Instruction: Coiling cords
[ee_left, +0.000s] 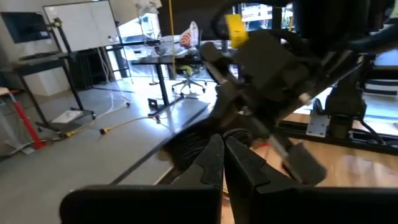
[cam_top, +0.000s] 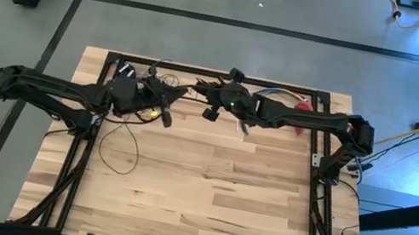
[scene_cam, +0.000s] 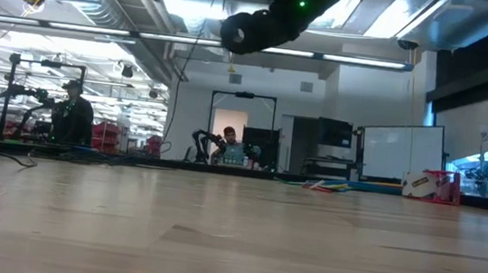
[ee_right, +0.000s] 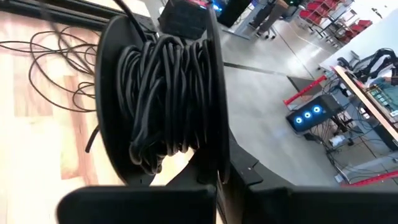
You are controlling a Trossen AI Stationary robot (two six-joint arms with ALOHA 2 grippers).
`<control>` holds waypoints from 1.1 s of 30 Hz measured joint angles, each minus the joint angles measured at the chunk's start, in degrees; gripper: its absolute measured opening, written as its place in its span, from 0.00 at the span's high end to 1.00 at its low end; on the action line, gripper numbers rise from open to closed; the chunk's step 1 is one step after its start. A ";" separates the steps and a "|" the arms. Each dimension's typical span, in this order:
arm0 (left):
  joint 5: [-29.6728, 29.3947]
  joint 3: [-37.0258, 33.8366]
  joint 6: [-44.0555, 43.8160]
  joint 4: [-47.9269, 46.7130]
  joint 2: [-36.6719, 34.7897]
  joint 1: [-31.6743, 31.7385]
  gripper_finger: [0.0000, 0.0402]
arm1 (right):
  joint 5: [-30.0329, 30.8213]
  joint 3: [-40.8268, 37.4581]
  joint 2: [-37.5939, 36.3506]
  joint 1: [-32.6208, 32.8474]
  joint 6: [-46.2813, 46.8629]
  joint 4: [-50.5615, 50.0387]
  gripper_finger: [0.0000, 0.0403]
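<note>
I have the desk [cam_top: 206,186] filling the middle of the high view, pale wood planks, mostly bare in its lower half, with grey floor and taped lines around it. Both arms meet along its upper edge. My right claw [ee_right: 214,177] is clenched on the rim of a black spool [ee_right: 158,93], and most of the cords [ee_right: 163,106] are already wound on it in thick, uneven turns. My left claw [ee_left: 224,163] is clenched too, fingers pressed together just in front of the spool; I cannot tell whether it pinches a strand. A loose tail of cord [cam_top: 120,143] loops down the desk in the left centre of the high view.

I judge the wire light, limp and springy, likely to tangle or slip off the winding if slack. I would take it close to the spool and keep it taut.

In the low view, people sit far off in a lit workshop.
</note>
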 joint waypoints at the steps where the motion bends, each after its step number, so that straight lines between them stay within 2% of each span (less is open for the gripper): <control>1: 0.16 0.00 -0.12 0.61 0.72 -0.03 1.00 | 0.00 0.00 0.43 0.00 0.00 0.68 0.99; 5: 2.02 0.01 -0.48 5.36 5.01 -0.36 1.00 | -0.68 -0.05 1.36 0.07 0.03 3.38 0.99; 15: 2.04 0.04 0.64 15.05 15.06 -0.18 1.00 | -7.59 -0.07 1.34 0.04 1.80 6.97 0.99; 18: 2.06 0.04 1.09 15.00 16.03 -0.18 1.00 | -8.75 -0.07 1.23 0.02 1.99 7.14 0.99; 25: 1.78 0.18 1.29 15.34 17.10 -0.20 1.00 | -16.26 -0.07 -1.86 0.11 4.40 8.85 0.99; 33: 1.80 0.20 1.72 15.81 17.61 -0.25 1.00 | -17.64 -0.09 -5.38 0.07 4.51 7.64 0.99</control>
